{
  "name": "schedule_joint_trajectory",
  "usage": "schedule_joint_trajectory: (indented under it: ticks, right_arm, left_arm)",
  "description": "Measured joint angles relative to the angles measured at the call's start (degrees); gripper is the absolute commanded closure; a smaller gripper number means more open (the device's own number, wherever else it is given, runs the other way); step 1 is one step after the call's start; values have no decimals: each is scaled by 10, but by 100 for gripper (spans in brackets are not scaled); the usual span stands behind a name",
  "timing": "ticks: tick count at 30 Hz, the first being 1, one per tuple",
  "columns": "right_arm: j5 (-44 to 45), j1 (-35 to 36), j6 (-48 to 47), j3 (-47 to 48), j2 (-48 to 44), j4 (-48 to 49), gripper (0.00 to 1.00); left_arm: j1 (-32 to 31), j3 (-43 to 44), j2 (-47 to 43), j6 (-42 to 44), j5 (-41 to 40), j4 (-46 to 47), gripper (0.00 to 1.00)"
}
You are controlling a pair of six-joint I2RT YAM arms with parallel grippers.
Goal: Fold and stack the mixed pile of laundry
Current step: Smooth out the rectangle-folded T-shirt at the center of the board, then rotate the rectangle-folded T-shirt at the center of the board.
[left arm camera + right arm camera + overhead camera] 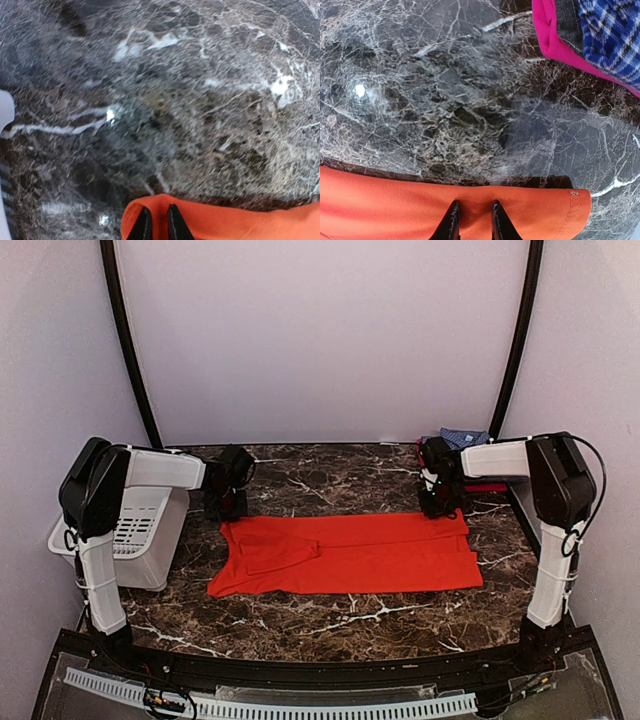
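Observation:
The orange-red shirt [350, 555] lies spread flat across the middle of the marble table [330, 480], folded into a long strip. My left gripper [228, 508] is at its far left corner. In the left wrist view its fingers [157, 225] stand close together, over the cloth [225, 222] at that corner. My right gripper [438, 505] is at the far right corner, and its fingers [474, 220] are parted over the orange cloth [395, 205]. The blue-and-white checked shirt [465, 437] lies at the back right [610, 35].
A white slotted basket [145, 530] stands at the left edge beside the left arm, and its rim shows in the left wrist view [4, 110]. A pink cloth [545, 30] lies under the checked shirt. Dark rails run up both back corners.

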Motion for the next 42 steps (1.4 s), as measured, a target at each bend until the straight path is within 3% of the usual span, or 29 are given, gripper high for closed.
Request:
schedule_joint_trajectory:
  ticks: [6, 8, 10, 14, 18, 21, 26, 33, 42]
  right_arm:
    - [4, 0, 3, -9, -10, -14, 78]
    - [5, 0, 4, -12, -14, -21, 76]
    - [5, 0, 7, -16, -20, -32, 75]
    - [-3, 0, 10, -19, -40, -55, 72]
    - [-36, 3, 6, -20, -91, -58, 69]
    - [-75, 13, 0, -20, -143, -50, 69]
    - [-167, 69, -9, -21, -184, -3, 69]
    - [-275, 179, -15, -26, -170, 73, 69]
    - [-309, 294, -49, -17, -74, 205, 72]
  left_arm:
    - [0, 86, 37, 43, -5, -11, 76]
    - [-1, 102, 31, 52, -8, -17, 67]
    - [-6, 100, 9, 63, -9, -26, 52]
    - [-23, 38, -83, 70, 8, -29, 47]
    - [-37, -68, -206, 68, 68, -24, 52]
    - [-36, -111, -246, 70, 110, -33, 54]
    - [-36, -157, -246, 78, 172, -58, 58]
    - [-36, -196, -227, 88, 237, -74, 62]
    - [-36, -207, -183, 86, 253, -61, 77]
